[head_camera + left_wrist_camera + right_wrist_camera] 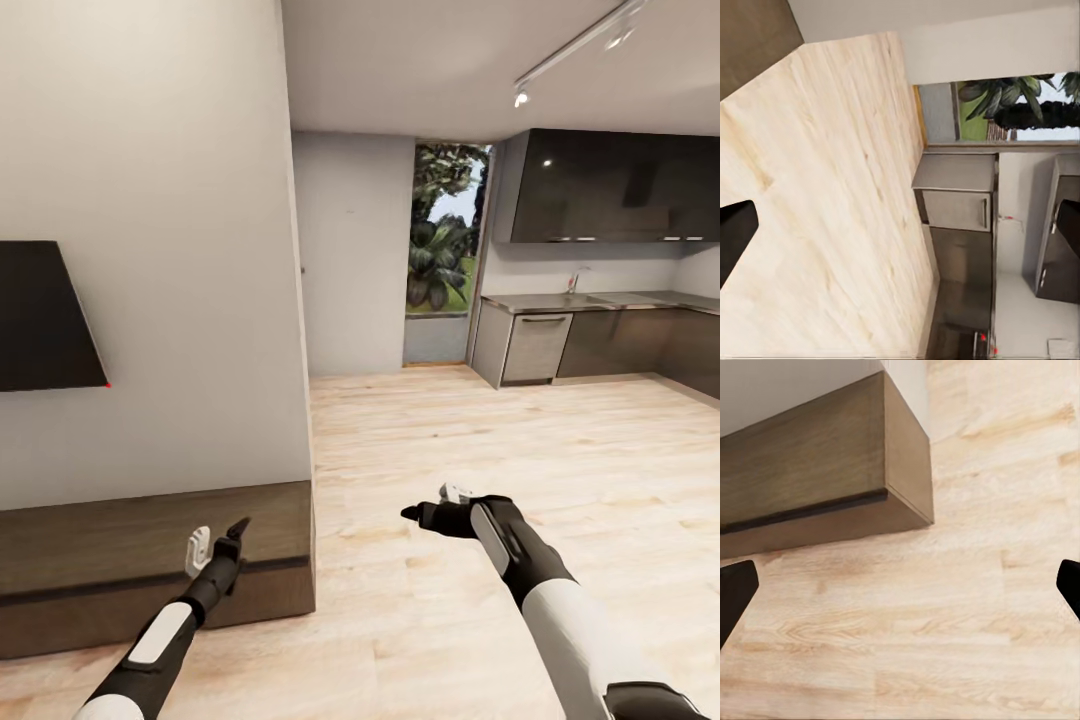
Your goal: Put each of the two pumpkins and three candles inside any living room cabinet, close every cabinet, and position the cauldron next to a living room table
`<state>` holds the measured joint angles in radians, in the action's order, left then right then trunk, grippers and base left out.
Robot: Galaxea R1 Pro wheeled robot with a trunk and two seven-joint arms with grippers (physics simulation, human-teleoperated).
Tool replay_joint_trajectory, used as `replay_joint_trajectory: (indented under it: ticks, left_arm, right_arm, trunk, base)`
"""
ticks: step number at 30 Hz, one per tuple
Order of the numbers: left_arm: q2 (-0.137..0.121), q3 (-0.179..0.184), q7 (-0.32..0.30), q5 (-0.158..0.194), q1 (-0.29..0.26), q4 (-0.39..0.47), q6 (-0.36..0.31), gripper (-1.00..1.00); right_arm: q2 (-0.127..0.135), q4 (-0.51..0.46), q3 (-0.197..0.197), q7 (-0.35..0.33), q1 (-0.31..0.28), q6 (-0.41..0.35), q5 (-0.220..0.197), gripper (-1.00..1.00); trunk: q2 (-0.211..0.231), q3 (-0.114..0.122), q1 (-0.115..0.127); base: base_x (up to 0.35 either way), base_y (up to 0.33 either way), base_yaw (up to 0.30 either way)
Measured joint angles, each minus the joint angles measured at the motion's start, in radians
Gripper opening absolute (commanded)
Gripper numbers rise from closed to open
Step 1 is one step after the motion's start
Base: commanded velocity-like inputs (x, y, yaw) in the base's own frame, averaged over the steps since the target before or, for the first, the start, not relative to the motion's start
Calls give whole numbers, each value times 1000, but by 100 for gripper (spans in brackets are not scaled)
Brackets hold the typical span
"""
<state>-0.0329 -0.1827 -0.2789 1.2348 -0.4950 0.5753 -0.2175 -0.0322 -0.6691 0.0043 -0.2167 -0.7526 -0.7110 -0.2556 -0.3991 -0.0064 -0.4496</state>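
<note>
Pale wooden floor stretches toward the kitchen beyond the long, low dark-brown wooden cabinet, shut against the wall. Beside its end my left claw and right claw hang spread, empty. I judge I'm travelling; next, find pumpkins and candles.

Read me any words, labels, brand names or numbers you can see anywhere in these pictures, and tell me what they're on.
None can be read. The dark wall screen, the cabinet, the kitchen cupboards and the dishwasher front carry no legible writing. The small red dots by the screen and the kitchen appliances are lights, not characters.
</note>
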Motion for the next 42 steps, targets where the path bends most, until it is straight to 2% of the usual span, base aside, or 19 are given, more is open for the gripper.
replay_joint_trajectory:
  ticks: [6,8,14,22,26,37,42]
  left_arm:
    - [0,0,-19,0,1,17,-36,100]
    - [1,0,-60,1,1,19,-39,100]
    - [0,-1,-113,1,1,18,-40,100]
    - [-2,-4,-126,4,1,16,-46,100]
    - [-3,-6,-141,6,1,15,-102,100]
    - [-1,-5,-158,5,0,13,-119,100]
    - [-3,-6,-164,6,0,19,-122,100]
  right_arm:
    - [-1,-32,3,-4,3,3,0,100]
    - [-1,-35,2,-7,3,3,0,100]
    - [-2,-50,3,-22,3,3,0,100]
    - [1,-78,1,-25,3,1,0,100]
    - [1,-107,2,-25,3,-1,0,100]
    - [2,-155,3,-25,3,-2,0,100]
    - [3,-203,1,-24,2,-49,-3,100]
  trunk:
    - [-33,-16,-19]
    - [-47,-24,-27]
    - [-89,-52,-50]
    - [-146,-90,-80]
    - [-174,-108,-96]
    - [-251,-147,-138]
    - [-286,-163,-157]
  base:
    - [0,0,7]
    - [0,0,48]
    - [0,0,59]
    - [0,0,65]
    - [0,0,57]
    - [0,0,10]
    - [0,0,0]
